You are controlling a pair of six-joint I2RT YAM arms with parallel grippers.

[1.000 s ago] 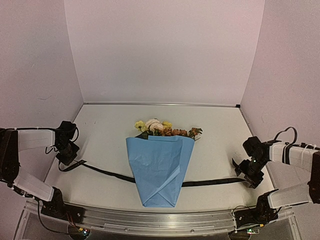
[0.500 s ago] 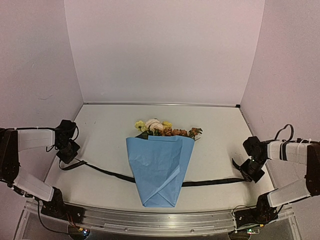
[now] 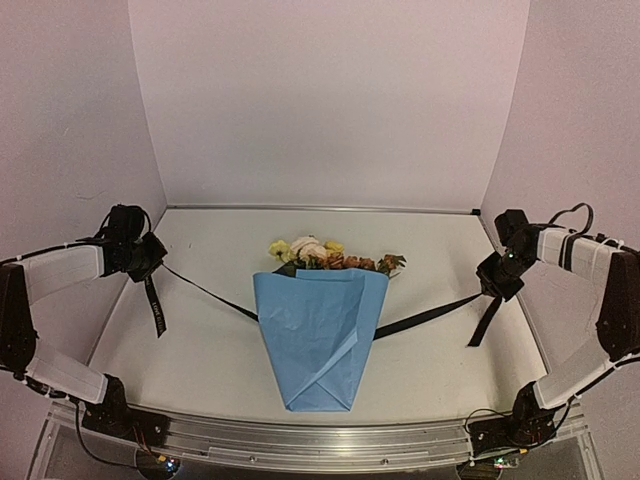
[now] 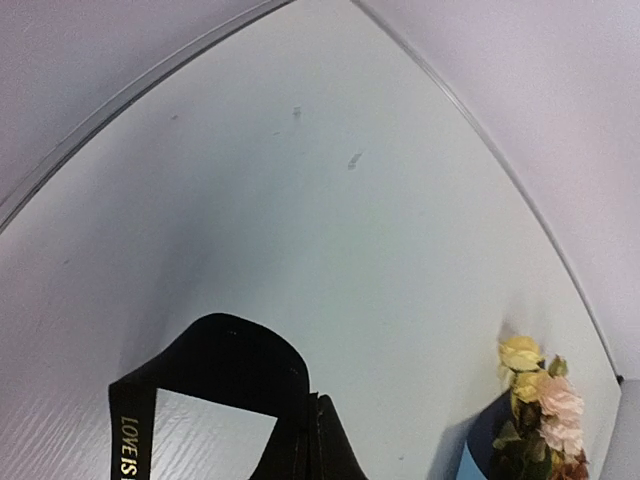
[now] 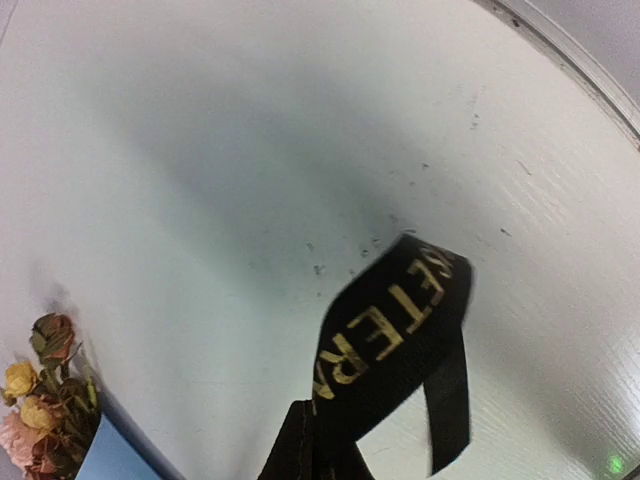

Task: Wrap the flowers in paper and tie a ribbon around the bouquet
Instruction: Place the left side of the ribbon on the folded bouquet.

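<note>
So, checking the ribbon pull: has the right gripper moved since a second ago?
Yes. The right gripper, shut on the ribbon, has moved away from the front rail, now level with the top of the paper.

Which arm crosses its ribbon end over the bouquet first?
Right, marginally. Both arms' jaws clamp the black lettered fabric ribbon raised beside the light blue paper cone; the right strand meets it lower, nearer its narrow part.

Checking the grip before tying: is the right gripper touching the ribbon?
Touching. The top view shows the right gripper shut on the black ribbon, which runs taut from it to the bouquet, its tail hanging below.
</note>
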